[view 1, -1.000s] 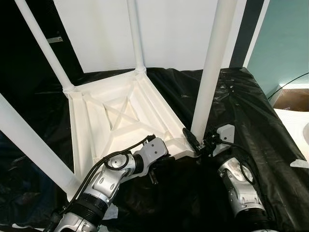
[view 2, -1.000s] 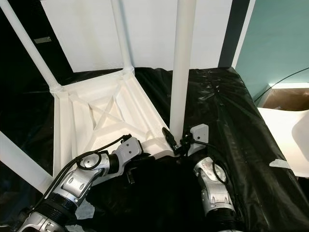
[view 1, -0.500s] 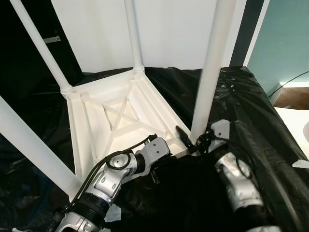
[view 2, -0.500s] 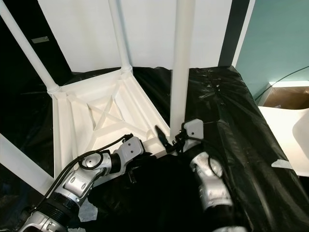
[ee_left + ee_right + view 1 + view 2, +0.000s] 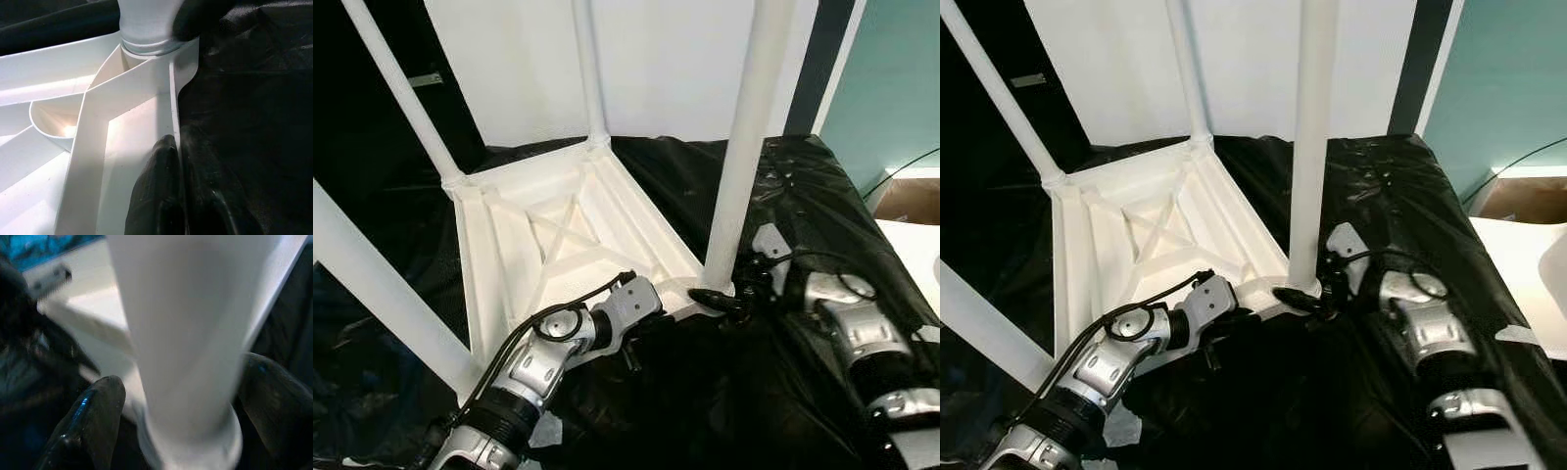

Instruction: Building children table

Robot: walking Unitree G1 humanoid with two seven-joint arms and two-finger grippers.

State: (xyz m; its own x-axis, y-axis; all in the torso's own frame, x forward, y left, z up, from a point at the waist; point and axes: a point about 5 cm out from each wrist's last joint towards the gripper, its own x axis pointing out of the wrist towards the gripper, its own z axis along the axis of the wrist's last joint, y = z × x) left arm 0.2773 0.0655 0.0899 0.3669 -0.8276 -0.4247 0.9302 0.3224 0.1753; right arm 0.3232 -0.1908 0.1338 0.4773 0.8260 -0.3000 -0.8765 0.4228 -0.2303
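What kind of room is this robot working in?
Probably a home room set up for furniture assembly: an upturned white children's table lies on black plastic sheeting, with a teal wall and a white panel behind.

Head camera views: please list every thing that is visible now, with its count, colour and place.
table top: one, white, upside down on the black sheet, ribbed underside up.
table legs: four, white, standing up from the corners of the table top.
black sheet: one, black, glossy, spread under the table top.
white panel: one, white, upright behind the table.
wall: teal, on the far right.
cable: one, black, in front of the teal wall.
left gripper: black fingers shut on the near rim of the table top.
right gripper: black fingers on either side of the base of the near right leg.
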